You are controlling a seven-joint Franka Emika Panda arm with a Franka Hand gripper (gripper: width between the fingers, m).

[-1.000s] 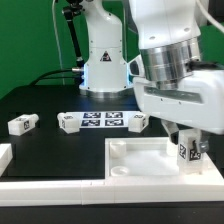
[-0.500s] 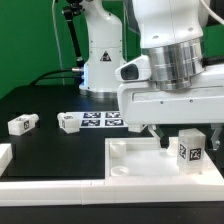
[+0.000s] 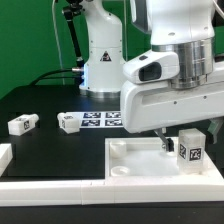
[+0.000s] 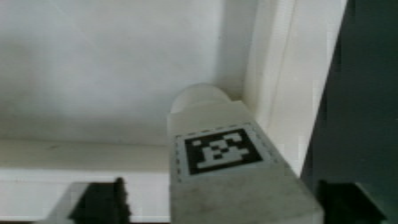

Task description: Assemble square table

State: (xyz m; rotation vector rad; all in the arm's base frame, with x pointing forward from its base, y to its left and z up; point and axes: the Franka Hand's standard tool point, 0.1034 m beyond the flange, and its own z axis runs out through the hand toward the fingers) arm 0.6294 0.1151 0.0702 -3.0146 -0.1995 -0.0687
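Leg block (image 3: 191, 152), white with black-white tag, stands upright in tabletop (image 3: 133, 162).

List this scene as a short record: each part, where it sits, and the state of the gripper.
top: large white plastic square tray-like table top, flat on the black table, at the exterior view's right
leg in play: small white tagged leg block, upright inside the top, near a corner of its rim
gripper: gripper open; fingers flank that block, with a gap showing
loose legs: two more white tagged leg blocks, on the table at the exterior view's left
marker board: marker board, beyond the top
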